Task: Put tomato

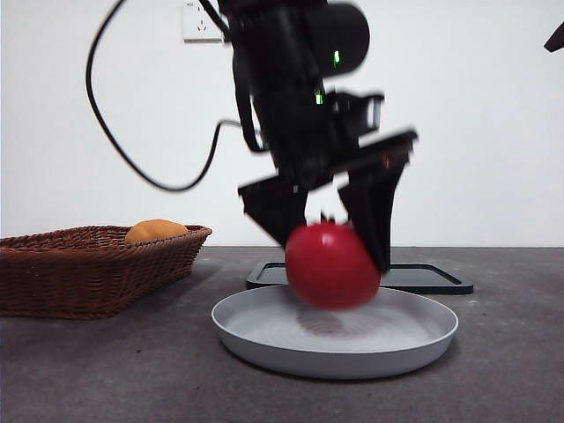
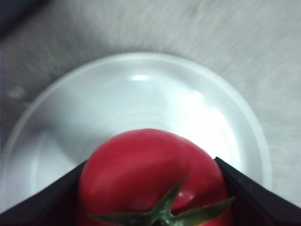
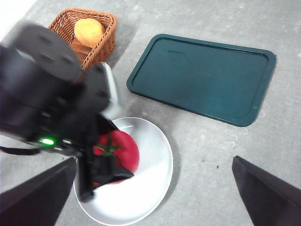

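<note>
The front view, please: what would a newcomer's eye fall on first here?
A glossy red tomato hangs just above a grey plate, clamped in the left gripper at the picture's middle. To one side, a wicker basket holds an orange fruit. A dark green tray lies behind the plate.

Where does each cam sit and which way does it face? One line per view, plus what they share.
Front: low at table height, looking level at the left gripper holding the tomato above the grey plate.
Left wrist: looks down between its own jaws at tomato and plate.
Right wrist: high, looking down at left arm, wicker basket, green tray; own jaws wide apart.
Shared: all show tomato and plate.
</note>
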Available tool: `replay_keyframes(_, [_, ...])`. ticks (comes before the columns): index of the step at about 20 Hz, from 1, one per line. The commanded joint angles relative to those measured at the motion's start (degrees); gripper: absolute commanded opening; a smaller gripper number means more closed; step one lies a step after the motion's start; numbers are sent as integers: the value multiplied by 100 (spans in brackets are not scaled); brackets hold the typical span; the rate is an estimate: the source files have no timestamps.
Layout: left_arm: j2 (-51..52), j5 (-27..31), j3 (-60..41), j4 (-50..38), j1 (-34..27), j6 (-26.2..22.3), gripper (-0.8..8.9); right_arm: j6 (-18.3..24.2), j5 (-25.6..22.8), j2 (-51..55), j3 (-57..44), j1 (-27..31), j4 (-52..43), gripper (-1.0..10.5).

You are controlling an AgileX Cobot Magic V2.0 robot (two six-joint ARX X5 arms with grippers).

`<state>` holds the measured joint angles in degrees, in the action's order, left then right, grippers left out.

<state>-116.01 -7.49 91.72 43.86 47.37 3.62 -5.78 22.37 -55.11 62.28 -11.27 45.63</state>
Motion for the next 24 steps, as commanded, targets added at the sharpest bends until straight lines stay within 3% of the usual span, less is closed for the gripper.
replay_keyframes(1, [-249,13,74,-31,59,26,245,26,15,-24,94,-24,-33,617])
replay_keyframes(6, [-256,15,74,4,52,-15,253,28,15,-24,94,-24,-33,617])
replay_keyframes(7, [-256,15,79,4,52,-11,306,28,15,-24,94,-24,-33,617])
replay_keyframes(9, [-251,20,173,-4,42,7,546,28,15,-24,94,-24,-33,617])
replay_keyframes(11, [-240,20,481,157,-11,-50,624,28,15,-24,94,-24,-33,617])
replay_keyframes(14, [-240,17,1279,968,-94,-293,623,26,15,-24,94,-24,-31,617])
replay_keyframes(19, [-195,17,2732,3029,-267,-490,617,26,15,-24,94,-24,-17,617])
replay_keyframes(22, [46,17,2835,3954,-380,-654,617,26,15,-24,94,-24,-17,617])
replay_keyframes(24, [302,15,2776,4019,-492,-658,617,26,15,-24,94,-24,-17,617])
